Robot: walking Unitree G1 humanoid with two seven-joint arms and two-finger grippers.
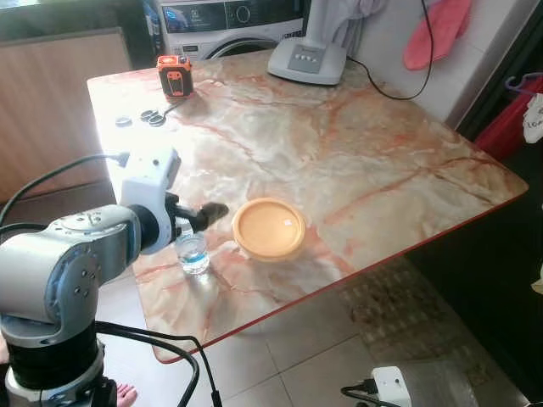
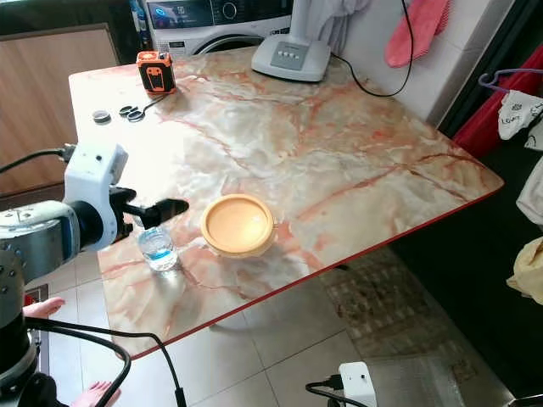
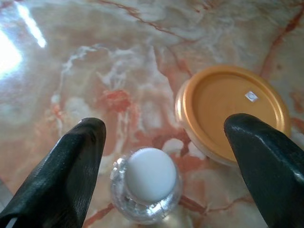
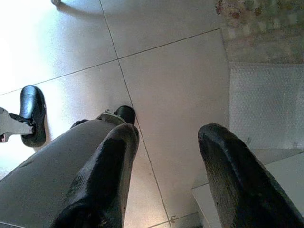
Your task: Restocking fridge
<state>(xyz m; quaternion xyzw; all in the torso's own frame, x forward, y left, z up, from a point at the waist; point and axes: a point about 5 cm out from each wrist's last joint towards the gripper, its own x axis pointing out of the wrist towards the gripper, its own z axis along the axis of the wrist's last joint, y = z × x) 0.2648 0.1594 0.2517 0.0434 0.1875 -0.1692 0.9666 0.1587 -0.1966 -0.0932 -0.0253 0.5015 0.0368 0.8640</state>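
Where the table [image 1: 356, 170] nears its edge, left end effector [image 3: 164, 156] spread wide above water bottle [image 3: 146, 184], beside orange container [image 3: 232, 111].

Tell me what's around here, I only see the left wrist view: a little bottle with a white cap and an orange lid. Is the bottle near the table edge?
Observer: Yes, the small bottle stands close to the marble table's near edge, beside the orange container.
Operator: Is the gripper holding it?
Observer: No, the left gripper hangs open above it.
Operator: Where's the other arm?
Observer: The right gripper hangs open over the tiled floor.
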